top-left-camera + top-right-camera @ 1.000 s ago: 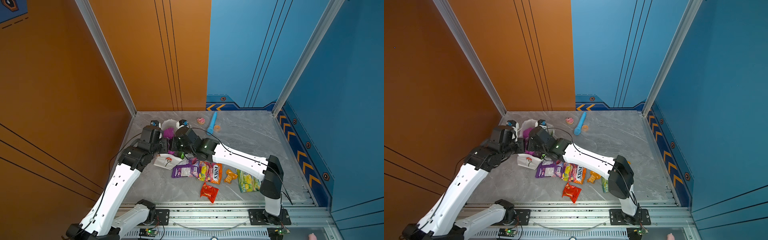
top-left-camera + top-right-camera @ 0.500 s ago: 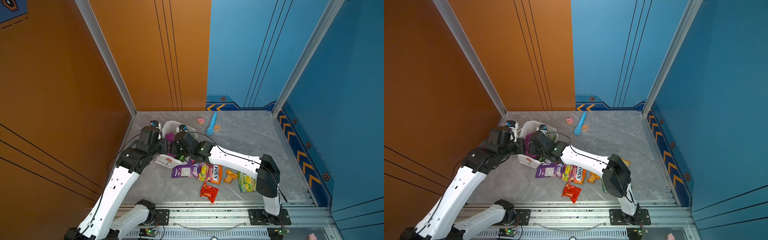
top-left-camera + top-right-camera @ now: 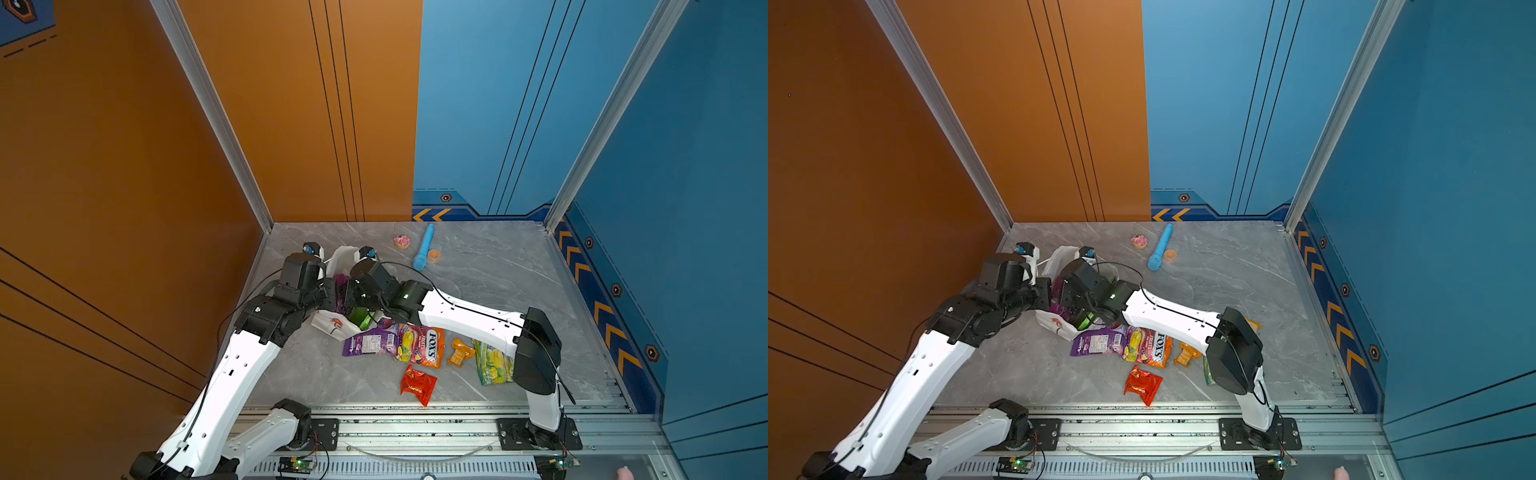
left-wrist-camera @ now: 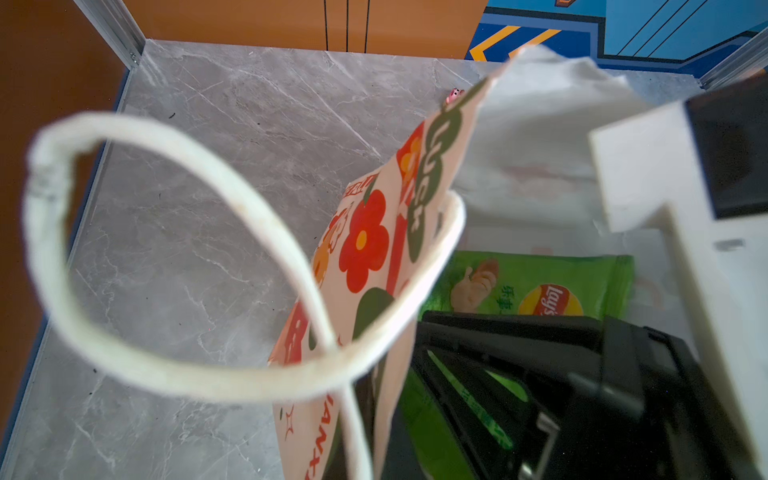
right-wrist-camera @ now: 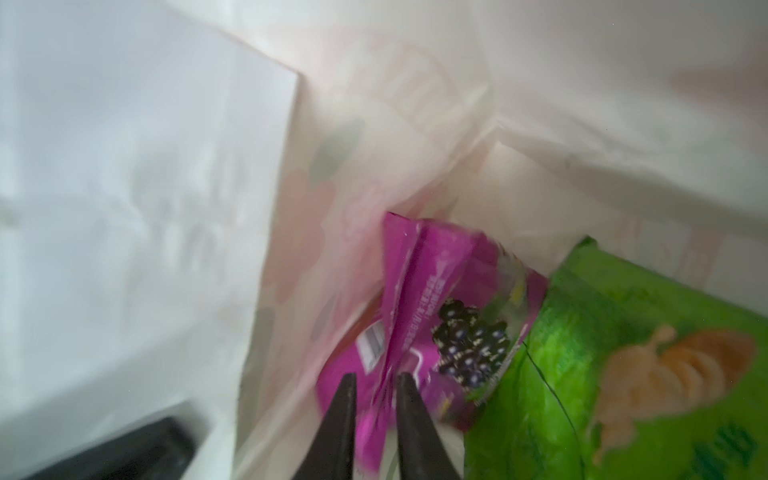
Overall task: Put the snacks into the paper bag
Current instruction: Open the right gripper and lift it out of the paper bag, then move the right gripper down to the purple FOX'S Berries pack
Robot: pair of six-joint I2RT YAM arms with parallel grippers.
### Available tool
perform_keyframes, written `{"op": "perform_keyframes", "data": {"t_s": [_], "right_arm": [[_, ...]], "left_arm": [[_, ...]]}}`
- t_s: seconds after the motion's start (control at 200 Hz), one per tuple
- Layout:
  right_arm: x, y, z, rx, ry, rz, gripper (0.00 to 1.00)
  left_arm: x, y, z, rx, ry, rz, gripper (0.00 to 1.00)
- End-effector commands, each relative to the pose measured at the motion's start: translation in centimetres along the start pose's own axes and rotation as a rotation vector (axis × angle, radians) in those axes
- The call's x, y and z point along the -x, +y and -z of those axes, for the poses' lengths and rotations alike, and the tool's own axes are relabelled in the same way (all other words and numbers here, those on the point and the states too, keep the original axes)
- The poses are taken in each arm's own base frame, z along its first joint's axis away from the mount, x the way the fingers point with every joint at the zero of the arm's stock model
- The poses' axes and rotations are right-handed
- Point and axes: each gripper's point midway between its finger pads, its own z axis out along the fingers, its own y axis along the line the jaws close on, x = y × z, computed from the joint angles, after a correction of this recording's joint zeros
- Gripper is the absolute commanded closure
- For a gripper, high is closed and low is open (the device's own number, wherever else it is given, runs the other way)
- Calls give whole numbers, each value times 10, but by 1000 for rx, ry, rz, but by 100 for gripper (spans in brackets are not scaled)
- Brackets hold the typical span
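Observation:
The white flowered paper bag [image 3: 337,261] [image 4: 374,232] stands at the left of the table. My left gripper [image 3: 330,296] is shut on its rim beside a cord handle [image 4: 174,365]. My right gripper [image 5: 374,376] reaches down inside the bag, its fingers slightly parted with a fold of a purple pack [image 5: 419,299] between them. A large green chip bag [image 5: 623,374] [image 4: 540,286] lies in the bag next to it. On the table lie a purple pack [image 3: 368,343], an orange FOX'S bag [image 3: 419,345], a small orange packet [image 3: 459,351], a green bag [image 3: 492,363] and a red packet [image 3: 417,384].
A blue tube [image 3: 424,247], a small pink cake toy [image 3: 401,241] and an orange ring [image 3: 434,256] lie near the back wall. The right forearm [image 3: 465,318] stretches over the loose packets. Orange wall close on the left, metal rail along the front.
My right gripper has gone down into the bag with the purple pack and its fingers have parted a little. The left gripper keeps hold of the bag's rim.

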Motion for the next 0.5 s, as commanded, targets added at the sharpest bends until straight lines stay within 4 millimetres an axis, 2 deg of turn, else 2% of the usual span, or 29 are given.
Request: {"op": "perform_keyframes", "data": {"t_s": [0.0,0.18,0.32,0.41,0.496], "right_arm": [[31,26,39,80,-78,25,75],[44,48,78,152,-107,89,74],[51,59,115,187,-122,196,71],[52,55,134,177,-125,260,69],[52,39,145,143,-138,299,65]], "left_arm": [[13,-2,4,-5,-61,5,100],[12,1,2,10,-52,10,100],[9,14,-2,76,-19,18,100],[7,22,-4,82,-1,37,100],[6,24,-4,63,6,51,100]]}}
